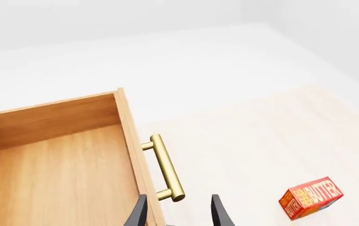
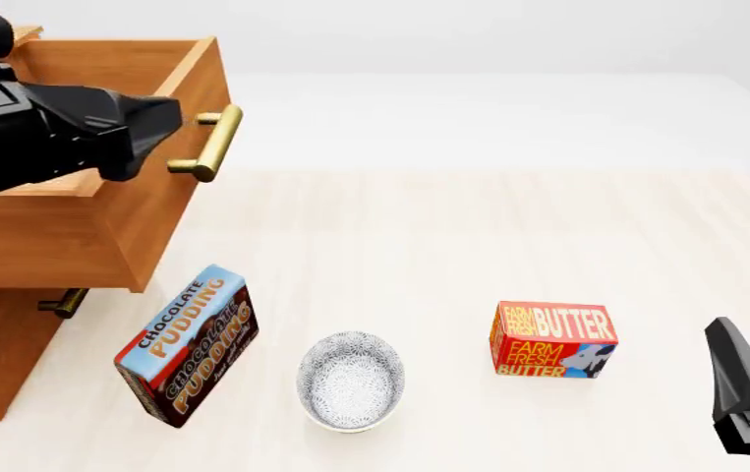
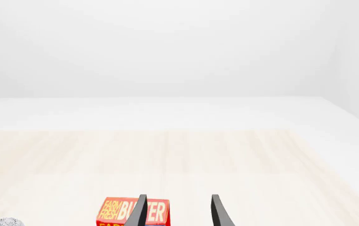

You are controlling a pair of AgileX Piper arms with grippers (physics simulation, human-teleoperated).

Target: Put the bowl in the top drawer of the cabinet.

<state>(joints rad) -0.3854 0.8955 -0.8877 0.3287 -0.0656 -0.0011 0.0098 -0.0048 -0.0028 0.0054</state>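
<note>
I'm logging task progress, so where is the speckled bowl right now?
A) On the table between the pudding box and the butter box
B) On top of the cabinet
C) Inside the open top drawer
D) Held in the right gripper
A: the front view shows the bowl sitting on the table between the pudding box and the butter box, while the top drawer stands open with nothing visible inside.

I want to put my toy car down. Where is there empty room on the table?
The far table beyond the butter box is bare, and so is the open top drawer. The near strip is crowded: pudding box, bowl, butter box.
</note>
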